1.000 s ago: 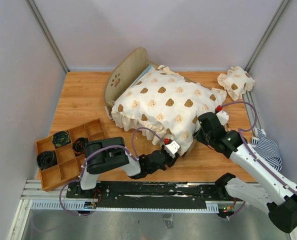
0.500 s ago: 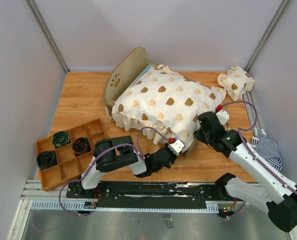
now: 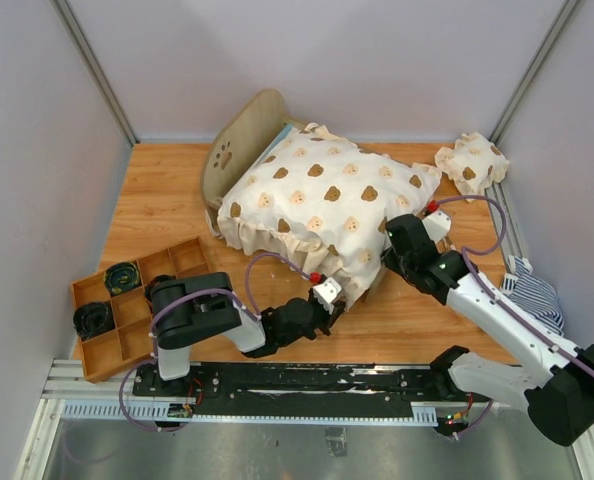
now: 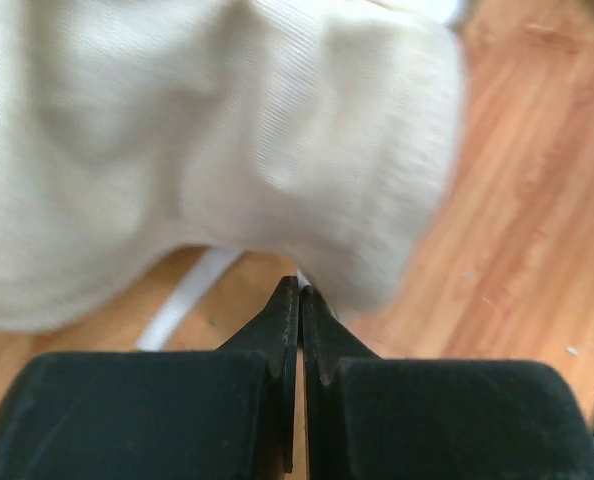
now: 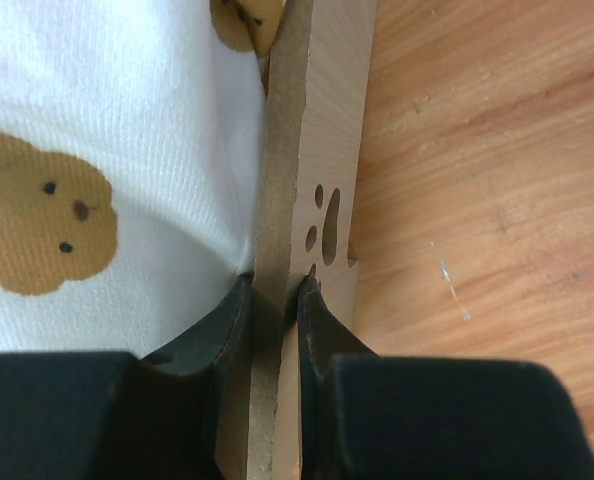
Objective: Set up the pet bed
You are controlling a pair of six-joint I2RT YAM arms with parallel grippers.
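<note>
The pet bed's plywood headboard with a paw cutout stands at the back left. The cream bear-print cover lies over the bed and hides most of the mattress; a light blue strip shows by the headboard. My right gripper is shut on the plywood footboard, one finger on each face, as the right wrist view shows. My left gripper sits low at the cover's front ruffle. Its jaws are shut, with the ruffle's edge pinched at the tips.
A wooden compartment tray with dark coiled items sits at the front left. A small bear-print pillow lies at the back right. A dark striped cloth lies at the right edge. Grey walls enclose the table.
The bed with its cover has shifted left and turned a little. Both grippers have moved left with it, the left one now shut and the right one still holding the footboard.
</note>
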